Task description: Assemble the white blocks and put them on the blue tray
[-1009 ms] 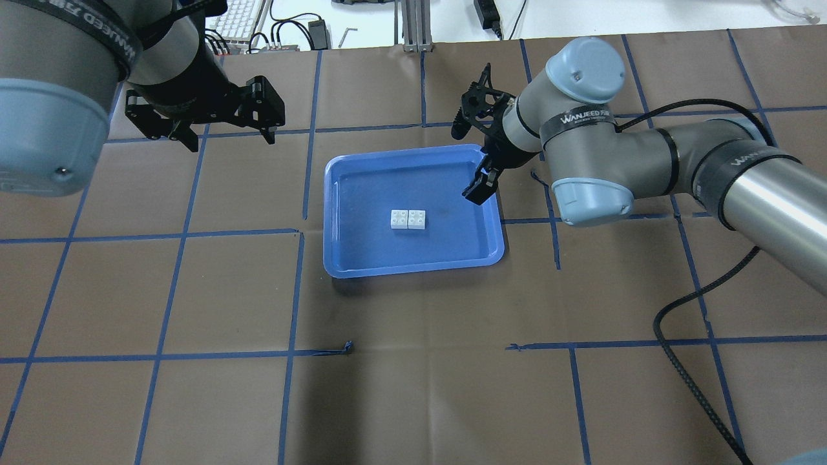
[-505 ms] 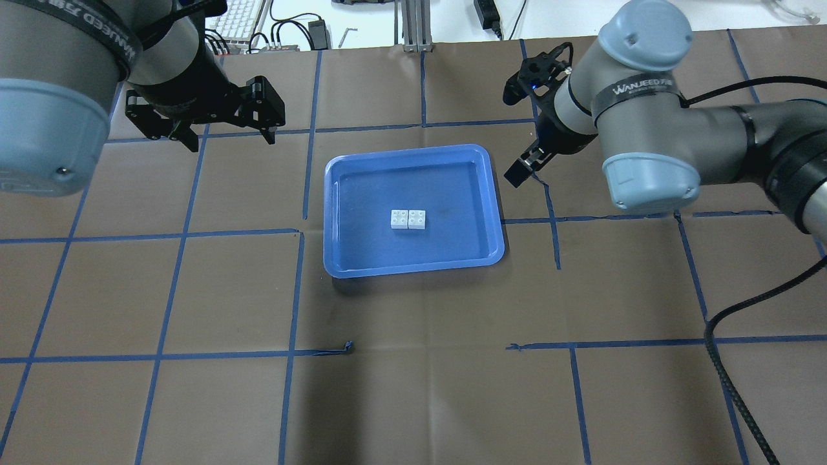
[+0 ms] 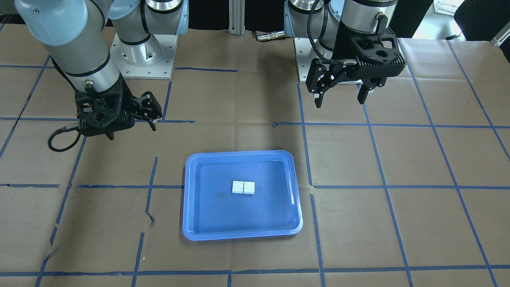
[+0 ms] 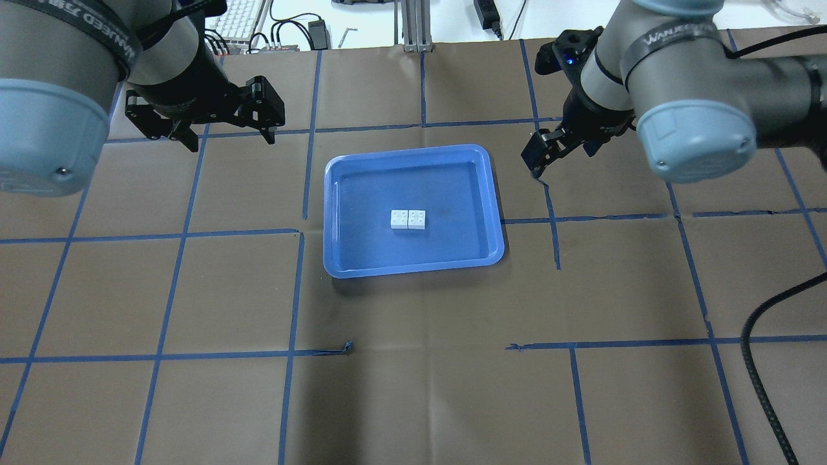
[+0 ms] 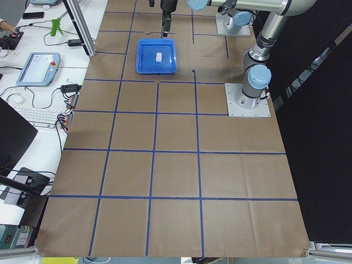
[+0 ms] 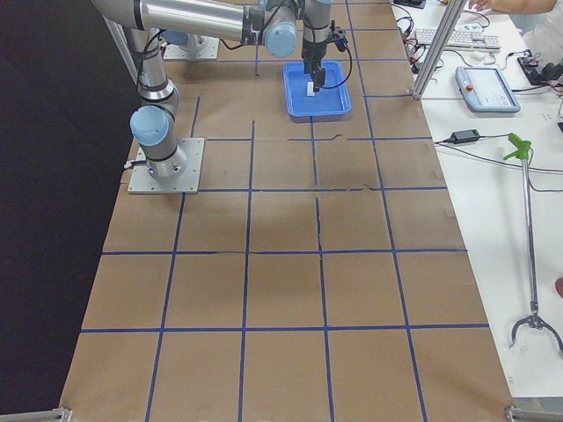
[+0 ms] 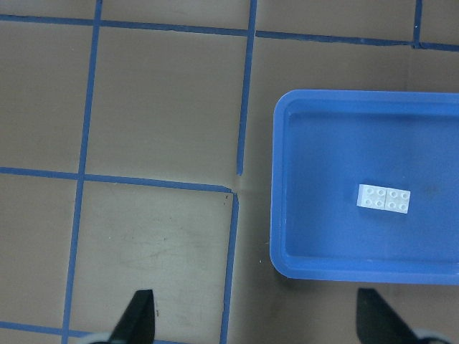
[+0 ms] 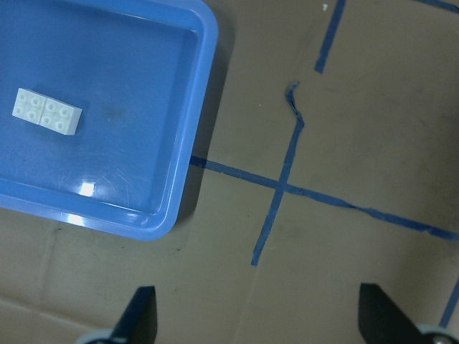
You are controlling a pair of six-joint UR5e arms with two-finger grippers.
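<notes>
Two white blocks [image 4: 408, 219] sit joined side by side, studs up, near the middle of the blue tray [image 4: 413, 149]. They also show in the front view [image 3: 243, 187], the left wrist view [image 7: 385, 198] and the right wrist view [image 8: 46, 112]. My left gripper [image 4: 231, 141] is open and empty, above the table to the left of and beyond the tray. My right gripper [image 4: 559, 154] is open and empty, above the table just to the right of the tray. In the right wrist view its fingertips [image 8: 140, 315] stand wide apart past the tray's rim [image 8: 197, 129].
Brown paper with a blue tape grid [image 4: 297, 290] covers the table. A keyboard [image 4: 236, 19] and cables lie beyond the far edge. A black cable [image 4: 756, 361] hangs from my right arm at the right. The arm bases [image 3: 139, 56] stand at the robot's side of the table.
My right gripper has moved from over the tray's right edge to the right, off the tray. The blocks, the tray and my left arm have not moved.
</notes>
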